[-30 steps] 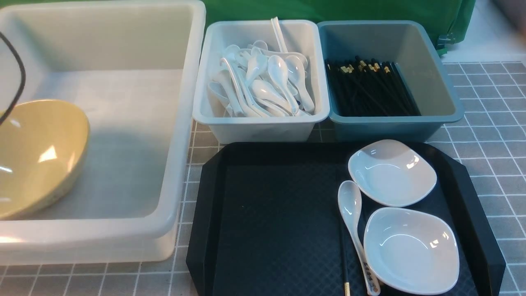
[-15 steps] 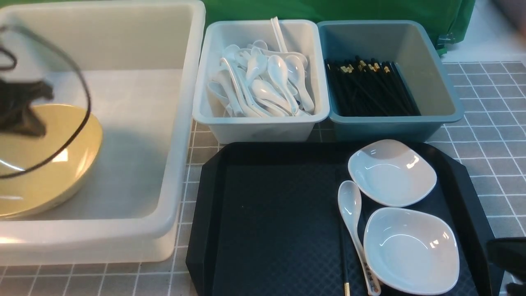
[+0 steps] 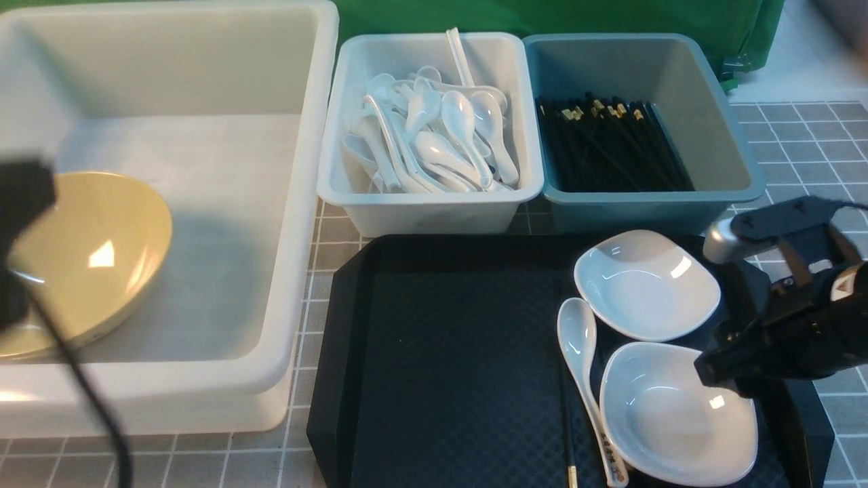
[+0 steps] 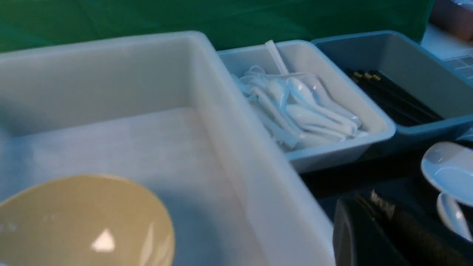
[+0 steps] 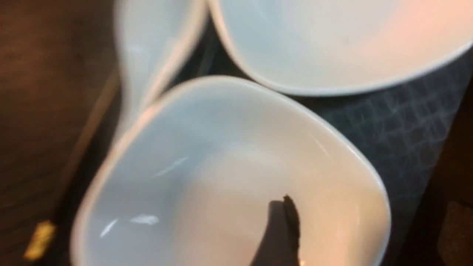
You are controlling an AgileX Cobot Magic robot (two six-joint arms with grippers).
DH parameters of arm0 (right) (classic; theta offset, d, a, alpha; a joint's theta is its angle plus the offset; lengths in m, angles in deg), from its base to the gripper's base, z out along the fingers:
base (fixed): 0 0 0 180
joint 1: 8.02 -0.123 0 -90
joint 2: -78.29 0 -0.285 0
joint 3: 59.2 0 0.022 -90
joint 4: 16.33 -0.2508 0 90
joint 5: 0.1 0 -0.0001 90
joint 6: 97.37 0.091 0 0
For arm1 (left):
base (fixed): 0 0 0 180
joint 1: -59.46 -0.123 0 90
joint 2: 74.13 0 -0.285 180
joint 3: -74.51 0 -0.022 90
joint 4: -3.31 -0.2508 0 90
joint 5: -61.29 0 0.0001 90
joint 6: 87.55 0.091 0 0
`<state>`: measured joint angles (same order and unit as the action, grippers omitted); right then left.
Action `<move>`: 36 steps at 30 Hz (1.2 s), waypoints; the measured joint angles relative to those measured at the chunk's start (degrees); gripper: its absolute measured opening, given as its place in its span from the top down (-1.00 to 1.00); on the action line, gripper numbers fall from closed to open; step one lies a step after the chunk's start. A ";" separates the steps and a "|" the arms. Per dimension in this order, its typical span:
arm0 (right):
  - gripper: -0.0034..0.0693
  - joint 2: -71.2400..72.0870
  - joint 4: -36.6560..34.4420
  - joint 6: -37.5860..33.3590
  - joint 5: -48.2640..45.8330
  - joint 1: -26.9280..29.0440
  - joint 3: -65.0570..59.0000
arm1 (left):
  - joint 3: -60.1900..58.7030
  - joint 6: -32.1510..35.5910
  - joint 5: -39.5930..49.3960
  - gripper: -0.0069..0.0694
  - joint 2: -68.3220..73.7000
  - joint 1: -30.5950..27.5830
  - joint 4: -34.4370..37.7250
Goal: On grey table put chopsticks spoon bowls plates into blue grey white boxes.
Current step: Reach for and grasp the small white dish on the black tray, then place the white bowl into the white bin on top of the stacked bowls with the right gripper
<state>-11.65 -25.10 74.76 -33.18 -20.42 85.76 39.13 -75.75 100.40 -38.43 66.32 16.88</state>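
Gridded grey table [image 3: 814, 146] (green backdrop [image 3: 542, 17] behind).

- spoon [image 3: 586, 379]: a short row of small dark characters runs along the near end of its handle in the front view; too small and blurred to read
- no other text, label, brand or number is legible
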 joint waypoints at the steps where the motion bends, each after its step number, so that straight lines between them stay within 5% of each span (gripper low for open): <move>1: -0.64 -1.93 -0.06 0.16 0.40 0.14 0.05 | -1.91 -0.95 0.09 0.84 -1.98 0.00 -1.95; 6: -0.53 -8.19 -2.51 0.33 2.66 0.27 0.22 | -12.55 -12.22 2.76 0.84 -15.16 0.04 -16.10; 12: 0.27 -6.96 -3.99 -1.03 1.30 0.38 0.71 | -17.15 -25.33 5.12 0.84 -23.87 0.04 -32.02; 17: 0.69 0.80 -4.00 -1.85 -5.94 0.38 4.92 | -18.17 -28.46 4.84 0.84 -24.76 0.04 -34.68; 23: 0.72 8.53 -10.94 -3.82 -8.09 -4.96 19.30 | -20.63 -28.55 -0.10 0.84 -24.76 0.04 -35.31; 29: 0.72 -3.15 -17.10 -7.85 -0.16 -22.17 37.91 | -21.44 -28.53 -2.00 0.84 -24.76 0.04 -35.49; 35: 0.72 -23.31 -11.16 -4.01 -4.42 -29.53 58.55 | -21.49 -28.53 -2.00 0.84 -24.81 0.04 -35.49; 36: 0.72 -31.25 -4.37 1.51 -8.91 -31.02 68.13 | -21.49 -28.53 -2.00 0.84 -24.87 0.04 -35.49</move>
<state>-42.90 -29.47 76.27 -42.09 -51.44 153.89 17.65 -104.27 98.40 -63.30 66.36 -18.61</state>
